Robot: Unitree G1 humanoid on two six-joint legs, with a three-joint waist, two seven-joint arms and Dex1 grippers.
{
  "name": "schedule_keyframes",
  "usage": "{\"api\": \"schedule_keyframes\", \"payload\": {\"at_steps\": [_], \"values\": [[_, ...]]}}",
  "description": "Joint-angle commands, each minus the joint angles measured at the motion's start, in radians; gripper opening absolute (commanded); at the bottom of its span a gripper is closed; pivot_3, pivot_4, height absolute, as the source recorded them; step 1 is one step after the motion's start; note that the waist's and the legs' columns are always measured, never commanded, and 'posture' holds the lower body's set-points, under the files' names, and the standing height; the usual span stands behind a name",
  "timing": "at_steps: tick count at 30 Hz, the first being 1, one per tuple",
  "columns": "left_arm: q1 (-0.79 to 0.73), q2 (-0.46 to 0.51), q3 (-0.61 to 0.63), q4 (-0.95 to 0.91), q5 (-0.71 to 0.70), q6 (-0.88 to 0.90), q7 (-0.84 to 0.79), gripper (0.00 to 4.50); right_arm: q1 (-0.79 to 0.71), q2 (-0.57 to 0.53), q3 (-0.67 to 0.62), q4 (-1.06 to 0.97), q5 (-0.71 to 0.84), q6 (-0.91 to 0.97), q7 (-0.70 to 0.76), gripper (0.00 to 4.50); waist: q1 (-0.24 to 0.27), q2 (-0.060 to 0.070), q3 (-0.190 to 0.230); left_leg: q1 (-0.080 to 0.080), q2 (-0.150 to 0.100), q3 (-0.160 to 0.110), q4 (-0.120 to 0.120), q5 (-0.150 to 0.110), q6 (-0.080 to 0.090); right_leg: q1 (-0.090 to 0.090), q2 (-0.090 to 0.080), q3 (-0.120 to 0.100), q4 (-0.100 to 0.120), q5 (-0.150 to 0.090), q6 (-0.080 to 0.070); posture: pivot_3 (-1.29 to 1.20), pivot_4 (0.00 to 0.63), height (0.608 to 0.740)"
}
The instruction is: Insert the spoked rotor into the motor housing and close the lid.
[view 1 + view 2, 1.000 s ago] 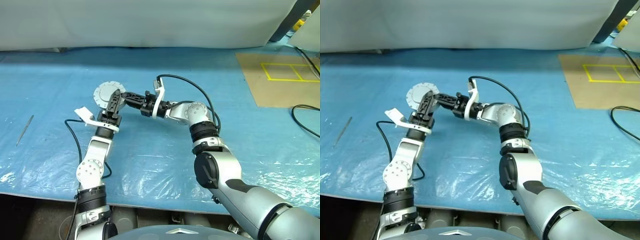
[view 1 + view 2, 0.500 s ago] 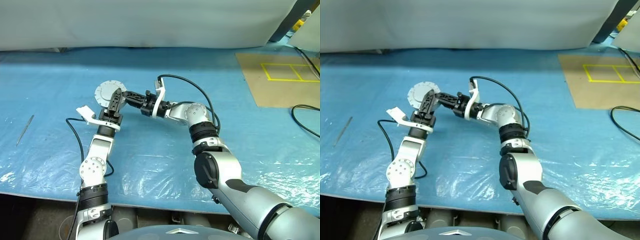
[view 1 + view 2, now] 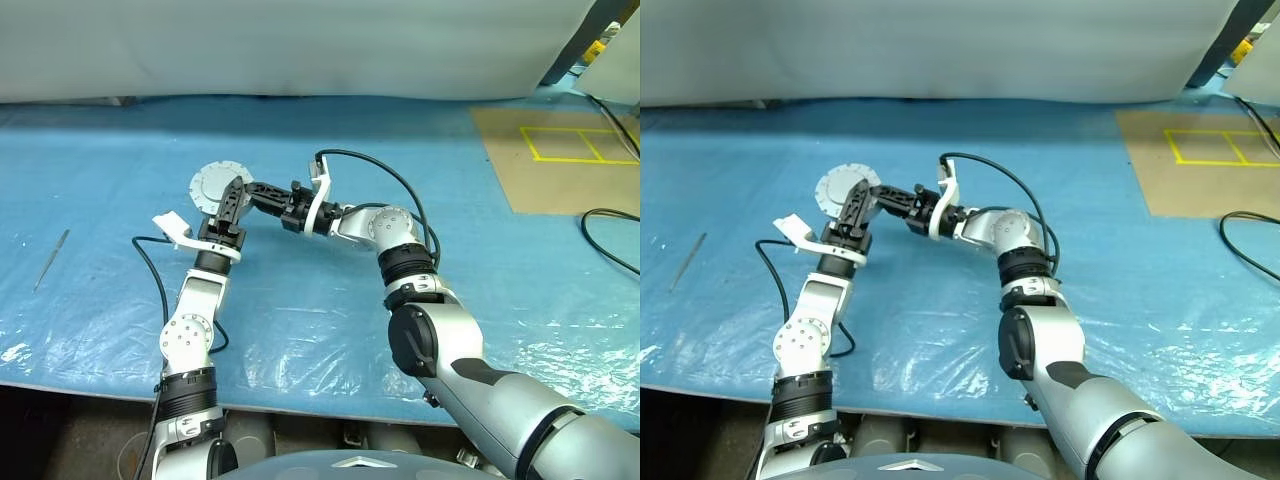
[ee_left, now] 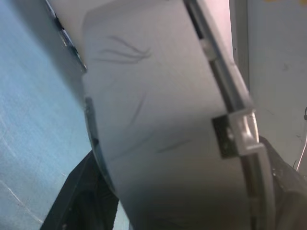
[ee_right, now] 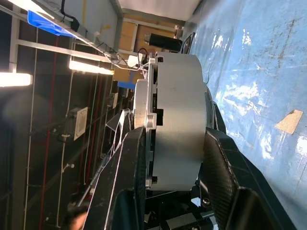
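Note:
A round silver motor housing (image 3: 210, 185) is held flat above the blue table, where both arms meet. My right gripper (image 3: 244, 188) reaches in from the right and is shut across its thickness. In the right wrist view one black finger (image 5: 218, 158) presses the housing (image 5: 177, 96) and the other presses the thin silver lid (image 5: 142, 105) sitting against its far face. My left gripper (image 3: 233, 194) comes up from below beside the same disc, whose grey surface (image 4: 158, 120) looms close in the left wrist view. The spoked rotor is hidden.
The table is covered in a blue plastic sheet (image 3: 300, 330). A thin metal rod (image 3: 50, 258) lies at the far left. A brown board with yellow tape (image 3: 560, 160) and a black cable (image 3: 610, 235) are at the right. A white sheet hangs behind.

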Motion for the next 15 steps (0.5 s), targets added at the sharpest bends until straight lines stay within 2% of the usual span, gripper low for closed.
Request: {"api": "schedule_keyframes", "payload": {"at_steps": [1, 5, 10, 15], "values": [[-0.016, 0.005, 0.029, -0.042, 0.009, -0.041, 0.022, 4.45, -0.017, 0.035, -0.009, -0.022, 0.034, -0.012, 0.013, 1.29, 0.0, 0.0, 0.0, 0.0, 0.0, 0.0, 0.0, 0.0, 0.0, 0.0, 0.0, 0.0, 0.0, 0.0, 0.0, 0.0, 0.15, 0.74], [-0.023, -0.008, 0.044, -0.039, -0.028, -0.036, 0.025, 4.48, -0.016, 0.034, -0.009, -0.021, 0.035, -0.012, 0.013, 1.29, 0.001, 0.0, 0.0, 0.0, 0.0, 0.0, 0.001, 0.0, 0.0, 0.0, 0.0, 0.0, 0.001, 0.0, 0.0, 0.0, 0.15, 0.74], [-0.014, 0.006, 0.029, -0.024, -0.005, -0.013, 0.042, 4.48, -0.018, 0.034, -0.01, -0.019, 0.035, -0.013, 0.014, 1.29, 0.001, -0.001, 0.0, 0.0, 0.0, 0.0, 0.002, 0.0, 0.0, 0.0, 0.0, 0.0, 0.002, 0.0, 0.0, 0.0, 0.15, 0.74], [-0.024, -0.003, 0.041, -0.024, -0.036, -0.015, 0.032, 3.0, -0.021, 0.033, -0.01, -0.017, 0.034, -0.014, 0.016, 1.29, 0.001, -0.001, 0.001, 0.0, 0.0, 0.0, 0.002, 0.0, 0.0, 0.0, -0.001, 0.0, 0.002, 0.0, 0.0, 0.0, 0.15, 0.74]]}}
